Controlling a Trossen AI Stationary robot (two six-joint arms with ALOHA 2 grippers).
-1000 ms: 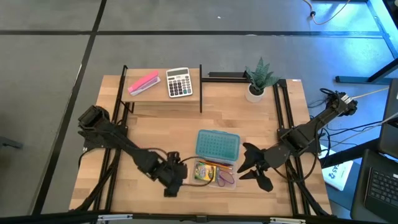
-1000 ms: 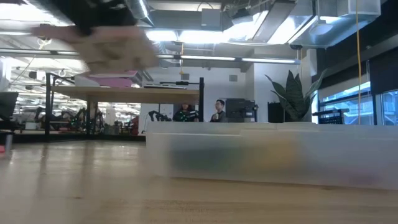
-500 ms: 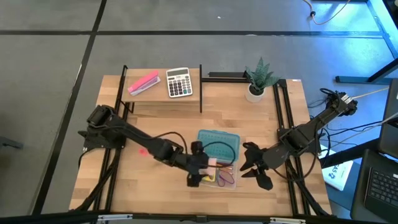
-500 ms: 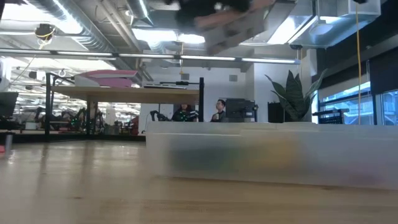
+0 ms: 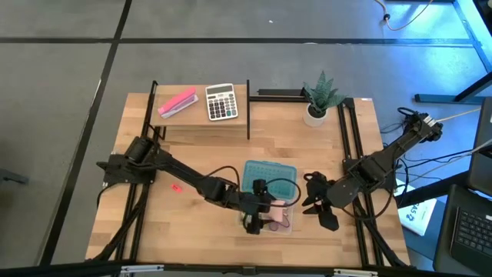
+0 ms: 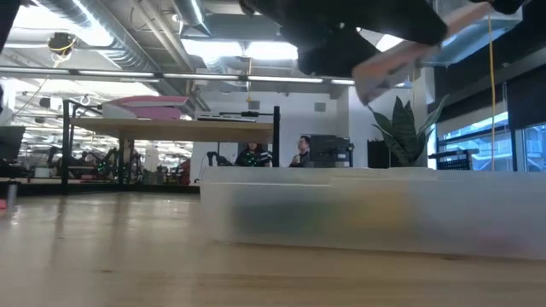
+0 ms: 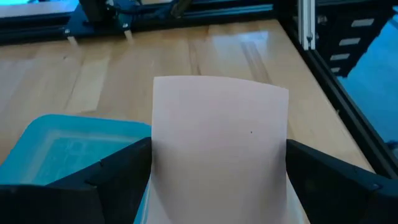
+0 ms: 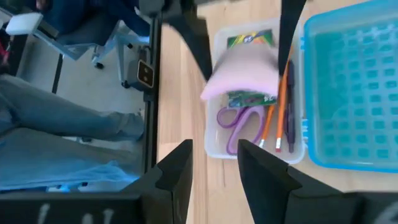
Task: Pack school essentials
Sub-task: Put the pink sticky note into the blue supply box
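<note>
- Wooden table under the overhead camera; a raised shelf at the back carries a pink block and a calculator, with a potted plant off to their side. At table height the room behind shows desks and seated people.
- Change over the last second: the left arm has swung from the near left part of the table across to the clear box, carrying the notepad with it. The red piece now shows on bare wood in front of the arm.
- Left gripper: jaws wide, clamped on the notepad's two side edges; the pad bows slightly between the fingers.
- Notepad position: hanging above the box, not yet inside. From the right wrist it covers part of the crayon box.
- Already in the box: scissors and pencils, beside the crayon box. Blue lid lies just behind the box.
- Reading: this looks like the placing step for the notepad; lowering and release should remain, then the red piece.
- Right gripper: waits just beside the box, fingers part open, holding nothing.
</note>
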